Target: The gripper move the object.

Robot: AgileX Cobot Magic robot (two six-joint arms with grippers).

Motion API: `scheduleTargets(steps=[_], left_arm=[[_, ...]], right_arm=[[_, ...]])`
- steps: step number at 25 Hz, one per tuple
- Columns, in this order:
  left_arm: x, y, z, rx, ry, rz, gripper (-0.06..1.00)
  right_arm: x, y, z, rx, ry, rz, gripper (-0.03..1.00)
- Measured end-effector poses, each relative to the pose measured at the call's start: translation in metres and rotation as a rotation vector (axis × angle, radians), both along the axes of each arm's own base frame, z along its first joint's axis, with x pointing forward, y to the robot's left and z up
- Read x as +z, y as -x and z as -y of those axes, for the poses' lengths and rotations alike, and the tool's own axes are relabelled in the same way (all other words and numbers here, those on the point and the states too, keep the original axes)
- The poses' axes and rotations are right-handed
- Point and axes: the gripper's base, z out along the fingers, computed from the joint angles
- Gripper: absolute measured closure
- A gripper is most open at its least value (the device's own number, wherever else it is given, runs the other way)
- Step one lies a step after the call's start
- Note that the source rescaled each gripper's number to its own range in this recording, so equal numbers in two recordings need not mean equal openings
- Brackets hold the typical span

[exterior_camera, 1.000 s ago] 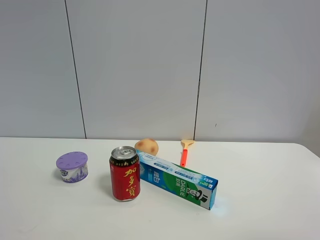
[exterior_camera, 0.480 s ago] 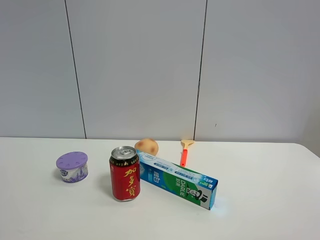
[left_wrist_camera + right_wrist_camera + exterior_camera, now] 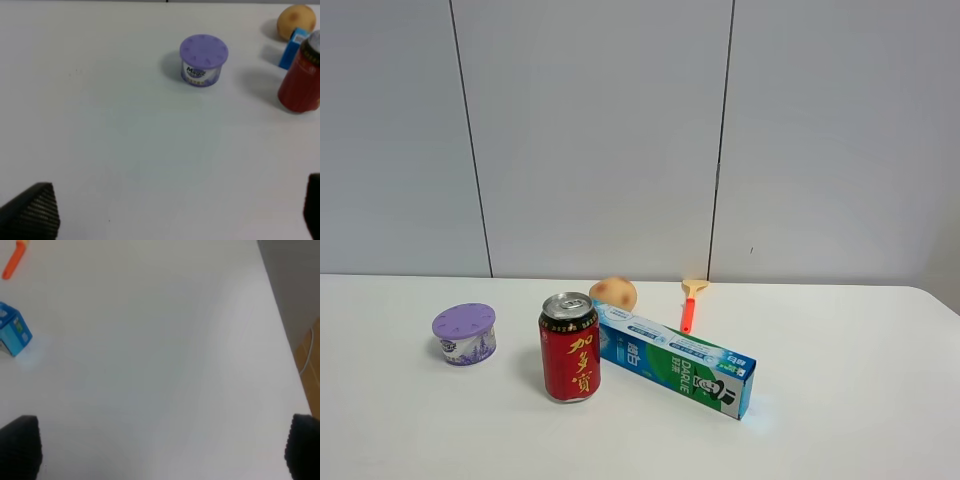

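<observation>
The red drink can (image 3: 569,347) with gold characters and a silver top stands upright on the white table, just in front of the left end of the toothpaste box. It also shows at the edge of the left wrist view (image 3: 301,75). Neither arm shows in the exterior view. In the left wrist view my left gripper (image 3: 170,212) has its fingertips (image 3: 31,212) wide apart, empty, far from the can. In the right wrist view my right gripper (image 3: 160,447) is also spread wide and empty over bare table; the can is out of that view.
A purple-lidded cup (image 3: 465,333) stands left of the can. A blue-green toothpaste box (image 3: 675,360) lies right of the can. A potato (image 3: 613,293) and an orange-handled brush (image 3: 690,303) lie behind. The table's right edge (image 3: 287,340) is near my right gripper.
</observation>
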Motion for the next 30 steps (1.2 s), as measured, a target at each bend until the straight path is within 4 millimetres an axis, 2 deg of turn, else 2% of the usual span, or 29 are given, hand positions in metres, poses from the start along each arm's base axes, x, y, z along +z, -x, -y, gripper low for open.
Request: scheduleTargets(steps=[3,30], left_arm=[[0.0000,0.0000,0.0000,0.000,0.000,0.000,-0.06],[0.0000,0.0000,0.0000,0.000,0.000,0.000,-0.06]], right_arm=[[-0.0002,0.0049,-0.0006,0.000,0.004,0.030,-0.01],[-0.0002,0.0049,-0.0006,0.000,0.005,0.030,0.00]])
